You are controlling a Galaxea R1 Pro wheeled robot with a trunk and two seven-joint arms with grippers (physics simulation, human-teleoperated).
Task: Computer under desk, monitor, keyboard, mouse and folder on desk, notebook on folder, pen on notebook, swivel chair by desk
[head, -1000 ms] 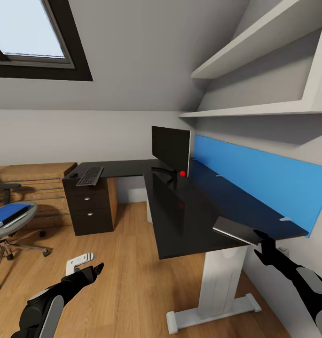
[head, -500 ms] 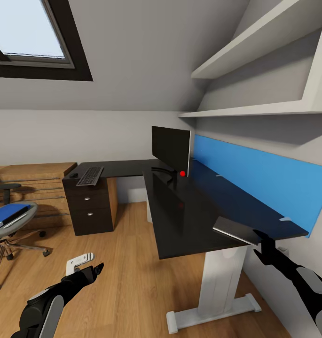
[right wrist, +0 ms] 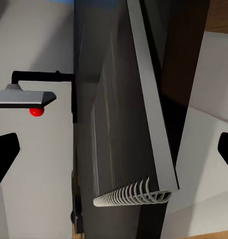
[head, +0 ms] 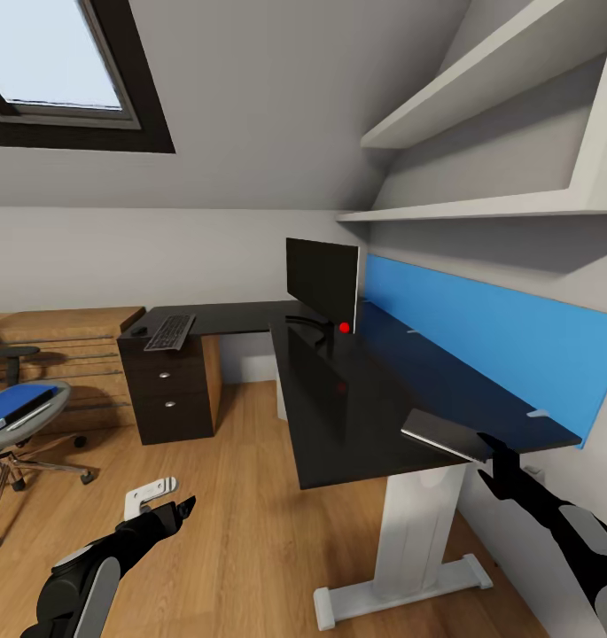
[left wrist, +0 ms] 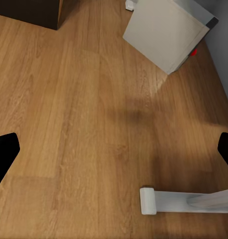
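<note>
The black desk (head: 338, 390) carries the monitor (head: 321, 282) at its corner, with the keyboard (head: 168, 332) and mouse (head: 138, 330) on the far wing. A grey spiral-bound notebook (head: 445, 434) lies at the desk's near right end. My right gripper (head: 491, 462) hovers open just off its edge, and the right wrist view looks along the notebook (right wrist: 128, 124). The swivel chair (head: 15, 434) stands far left with the blue folder (head: 15, 408) on its seat. My left gripper (head: 181, 508) hangs open over the floor. The computer (left wrist: 166, 32) stands on the floor. The pen is on the chair's seat, beside the folder.
A black three-drawer unit (head: 166, 390) holds up the desk's far wing, beside a light wooden chest (head: 64, 354). A white desk leg and foot (head: 409, 540) stand close to my right arm. Blue wall panel (head: 489, 337) and white shelves (head: 480, 115) run along the right wall.
</note>
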